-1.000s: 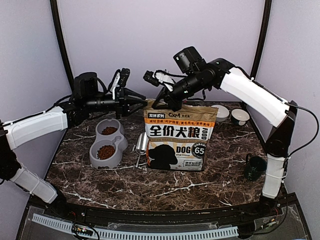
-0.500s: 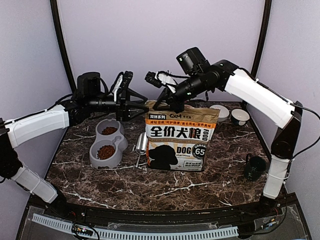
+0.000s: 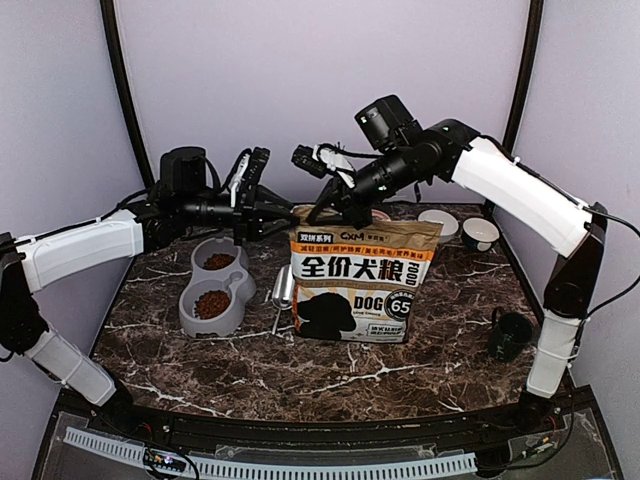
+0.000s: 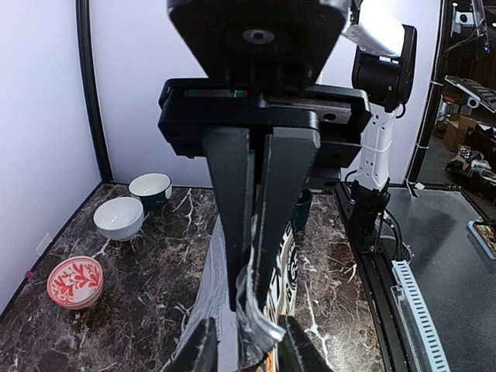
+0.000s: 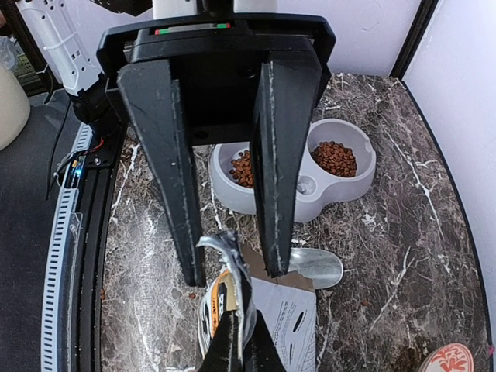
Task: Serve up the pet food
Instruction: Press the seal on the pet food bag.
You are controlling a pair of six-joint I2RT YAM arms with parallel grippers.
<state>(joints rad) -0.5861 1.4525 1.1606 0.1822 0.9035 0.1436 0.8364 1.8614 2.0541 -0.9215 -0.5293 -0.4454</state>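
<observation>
Kibble (image 3: 212, 303) lies in both wells of the grey double bowl (image 3: 190, 322) near the worktop's (image 3: 420, 372) left edge, left of the upright dog-food bag (image 3: 355, 285) whose top seam my right gripper (image 4: 254, 296) pinches shut while my nearer left gripper (image 5: 234, 270) straddles it, jaws apart, gripping nothing.

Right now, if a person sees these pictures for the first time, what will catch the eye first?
The big orange-and-brown dog-food bag stands upright mid-table, and both arms meet at its top edge. The right fingers pinch that edge shut, while the left fingers stand apart on either side of it. Left of the bag, a grey double bowl holds kibble in both cups.
</observation>
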